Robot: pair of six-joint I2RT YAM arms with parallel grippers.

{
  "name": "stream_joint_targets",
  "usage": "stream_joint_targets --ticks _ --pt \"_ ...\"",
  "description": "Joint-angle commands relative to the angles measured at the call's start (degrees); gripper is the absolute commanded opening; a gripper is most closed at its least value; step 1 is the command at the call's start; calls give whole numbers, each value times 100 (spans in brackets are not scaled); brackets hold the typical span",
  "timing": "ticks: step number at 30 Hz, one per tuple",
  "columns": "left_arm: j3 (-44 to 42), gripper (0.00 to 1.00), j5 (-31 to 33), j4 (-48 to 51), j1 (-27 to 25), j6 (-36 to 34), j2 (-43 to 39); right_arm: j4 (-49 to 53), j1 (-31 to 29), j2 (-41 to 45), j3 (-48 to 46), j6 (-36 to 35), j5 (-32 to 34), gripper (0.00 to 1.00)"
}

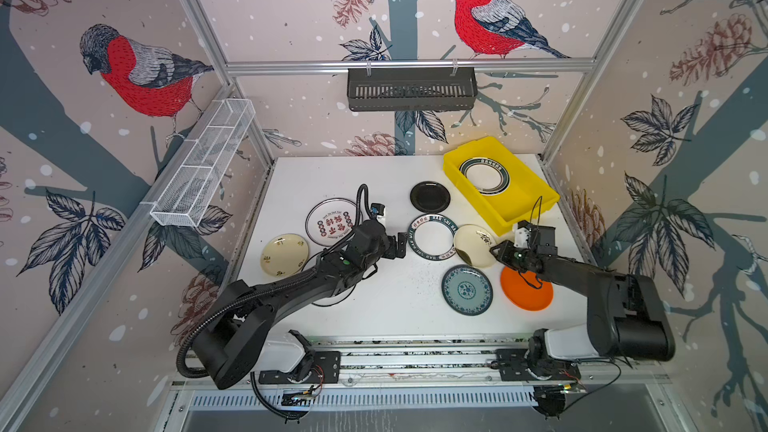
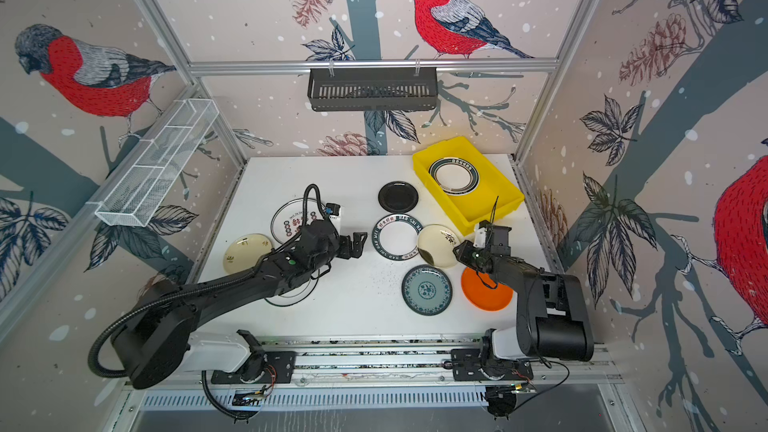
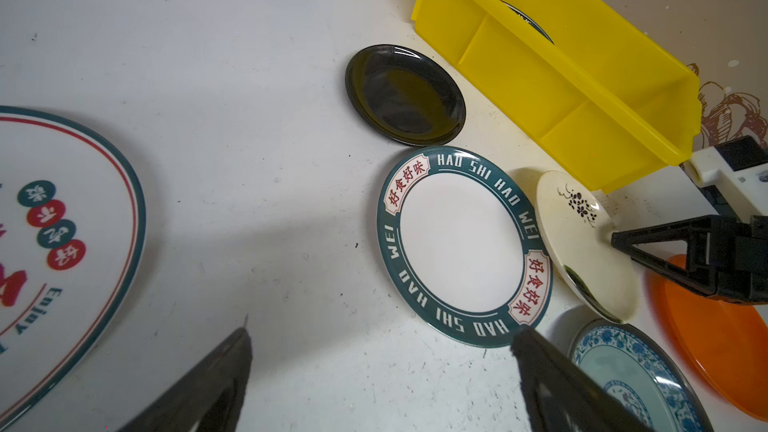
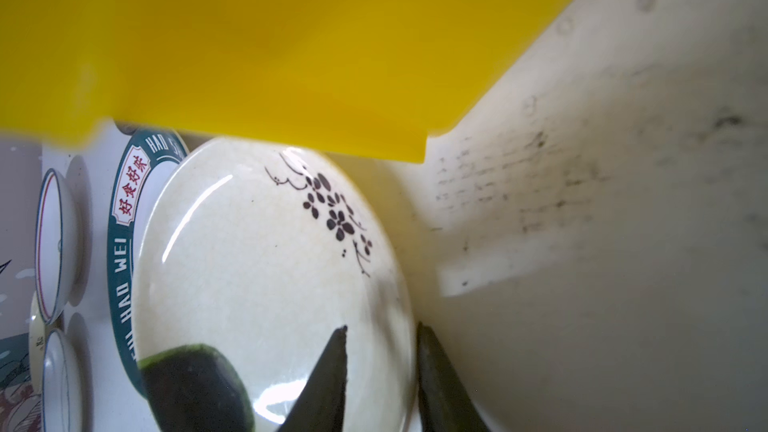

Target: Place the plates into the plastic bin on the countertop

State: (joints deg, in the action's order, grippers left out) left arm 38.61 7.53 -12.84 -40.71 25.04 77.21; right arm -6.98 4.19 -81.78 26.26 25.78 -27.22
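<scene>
- Right wrist view shows the right claw (image 4: 381, 326) part open around the rim of the cream flowered plate (image 4: 266, 268), a finger on either side. The plate is tilted, its far edge just beside the yellow bin (image 1: 519, 201).
- Close and lift first, I judge, so the plate clears the bin's wall. Then carry it far and right, and lay it flat in the bare near half, beside the ringed plate (image 1: 484, 175) inside.
- A thin rim grip may slip, so move slowly.
- Left claw (image 1: 400, 246) hangs released above the surface (image 1: 332, 176), just left of the lettered plate (image 1: 433, 238); keep it clear.

Close up, the plastic bin (image 4: 291, 35) is blurred and cut off.
</scene>
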Motion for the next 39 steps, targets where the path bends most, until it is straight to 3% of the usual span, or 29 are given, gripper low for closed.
stream_joint_targets --ticks 1,7,15,23,35,39 --pt "33 98 49 0 -7 14 -56 21 -27 65 -148 142 -206 25" --pt "41 98 87 45 -14 18 -74 -132 -32 542 -340 224 -231 25" --pt "79 98 127 148 -16 34 -105 -270 -18 397 -405 234 -603 23" --pt "-14 98 190 160 -25 46 -241 -729 -42 783 -679 510 -802 24" --pt "6 98 183 211 -60 79 -259 -731 -108 824 -841 774 -254 52" --pt "40 98 188 222 -60 69 -259 -673 -137 789 -825 815 -104 53"
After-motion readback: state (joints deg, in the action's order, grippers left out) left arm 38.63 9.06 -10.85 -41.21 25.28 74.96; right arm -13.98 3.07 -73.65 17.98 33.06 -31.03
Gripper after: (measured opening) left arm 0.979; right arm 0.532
